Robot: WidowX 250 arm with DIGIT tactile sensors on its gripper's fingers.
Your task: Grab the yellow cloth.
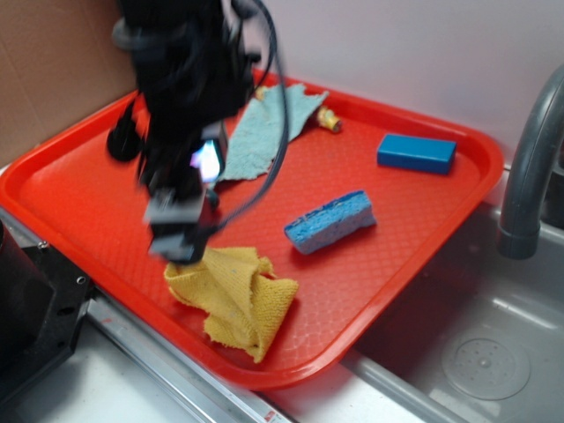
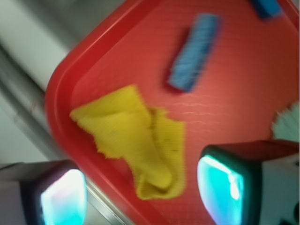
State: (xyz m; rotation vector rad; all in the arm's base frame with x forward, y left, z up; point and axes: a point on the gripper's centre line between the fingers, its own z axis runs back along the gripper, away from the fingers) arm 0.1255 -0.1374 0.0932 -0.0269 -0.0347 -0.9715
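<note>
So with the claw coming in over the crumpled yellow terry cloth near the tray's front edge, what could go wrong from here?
1. The crumpled mustard-yellow terry cloth lies close to the red plastic tray's front rim, so a descending finger could strike the rim.
2. The open claw seems centred on the cloth's lower folded end; closing there may pinch only one loose flap, which could slip out.
3. Both views are motion-blurred, so the alignment may be off.

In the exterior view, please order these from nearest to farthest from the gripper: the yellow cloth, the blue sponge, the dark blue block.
1. The yellow cloth, just under the gripper, at the near edge of the red tray.
2. The blue sponge, to the right, mid-tray.
3. The dark blue block, farthest, near the tray's back right corner.
</note>
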